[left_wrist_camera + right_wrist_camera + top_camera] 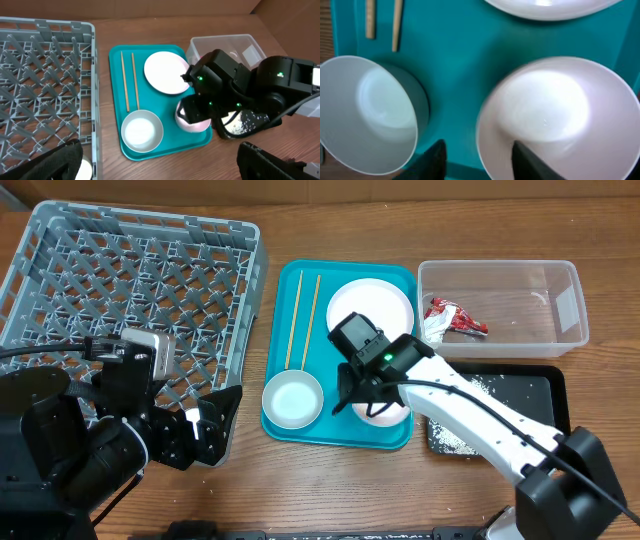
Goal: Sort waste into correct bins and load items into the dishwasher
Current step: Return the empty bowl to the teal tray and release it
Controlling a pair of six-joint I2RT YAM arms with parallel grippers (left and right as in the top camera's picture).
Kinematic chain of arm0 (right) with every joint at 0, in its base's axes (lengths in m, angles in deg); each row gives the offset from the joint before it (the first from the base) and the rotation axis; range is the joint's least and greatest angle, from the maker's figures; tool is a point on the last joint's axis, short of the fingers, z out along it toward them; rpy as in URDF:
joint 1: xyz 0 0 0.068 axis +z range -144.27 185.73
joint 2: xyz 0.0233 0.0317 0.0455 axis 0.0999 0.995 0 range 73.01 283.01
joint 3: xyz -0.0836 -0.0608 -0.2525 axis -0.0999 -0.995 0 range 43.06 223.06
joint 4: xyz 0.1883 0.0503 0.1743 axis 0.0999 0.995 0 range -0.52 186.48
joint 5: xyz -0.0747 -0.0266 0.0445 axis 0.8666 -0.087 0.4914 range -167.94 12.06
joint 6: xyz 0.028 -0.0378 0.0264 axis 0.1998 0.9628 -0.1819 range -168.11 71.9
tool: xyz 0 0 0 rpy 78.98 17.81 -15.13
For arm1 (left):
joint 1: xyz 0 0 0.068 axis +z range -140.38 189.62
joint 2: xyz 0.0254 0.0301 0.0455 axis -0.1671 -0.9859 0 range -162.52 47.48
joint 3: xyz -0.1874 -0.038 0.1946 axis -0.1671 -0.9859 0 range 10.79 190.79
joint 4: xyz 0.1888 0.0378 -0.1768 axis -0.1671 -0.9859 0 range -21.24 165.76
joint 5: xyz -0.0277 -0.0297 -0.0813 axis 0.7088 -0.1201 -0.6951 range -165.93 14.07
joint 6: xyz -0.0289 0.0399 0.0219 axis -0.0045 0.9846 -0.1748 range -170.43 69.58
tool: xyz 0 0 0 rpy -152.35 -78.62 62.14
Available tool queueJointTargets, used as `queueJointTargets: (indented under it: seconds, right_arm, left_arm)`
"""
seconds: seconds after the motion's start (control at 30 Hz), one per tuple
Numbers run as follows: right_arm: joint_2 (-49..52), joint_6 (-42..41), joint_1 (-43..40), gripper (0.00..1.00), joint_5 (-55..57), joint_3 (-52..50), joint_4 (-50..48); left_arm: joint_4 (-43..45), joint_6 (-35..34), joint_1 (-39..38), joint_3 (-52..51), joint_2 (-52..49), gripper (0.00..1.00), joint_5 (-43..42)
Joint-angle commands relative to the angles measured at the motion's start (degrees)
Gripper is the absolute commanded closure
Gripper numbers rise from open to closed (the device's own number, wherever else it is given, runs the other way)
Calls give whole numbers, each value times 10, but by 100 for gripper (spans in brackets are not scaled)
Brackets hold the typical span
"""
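A teal tray holds two wooden chopsticks, a white plate, a grey-white bowl and a pale pink bowl. My right gripper is open at the pink bowl. In the right wrist view its fingers straddle the bowl's near rim, one inside and one outside on the tray. My left gripper is open and empty over the table beside the grey dish rack. Its fingers are spread wide.
A clear plastic bin at the right holds a red-and-white wrapper. A black tray with white crumbs lies in front of it, under my right arm. The rack fills the far left.
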Motion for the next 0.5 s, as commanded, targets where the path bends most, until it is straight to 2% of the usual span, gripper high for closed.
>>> queueJointTargets:
  seconds: [0.0, 0.2, 0.33, 0.37, 0.4, 0.47]
  right_arm:
    - [-12, -19, 0, 53, 19, 10, -17]
    - [-96, 12, 0, 49, 27, 11, -26]
    - [-184, 60, 0, 41, 45, 20, -27]
    - [-210, 71, 0, 18, 45, 21, -27]
    - [-230, 71, -1, 0, 45, 21, -27]
    - [-268, 71, 0, 0, 40, 21, -27]
  left_arm:
    - [1, 13, -4, 8, -1, 0, -6]
    - [1, 13, -4, 8, -1, 0, -6]
    - [1, 13, -4, 8, -1, 0, -6]
    - [1, 13, -4, 8, -1, 0, -6]
    - [1, 13, -4, 8, -1, 0, -6]
    - [1, 13, -4, 8, -2, 0, -6]
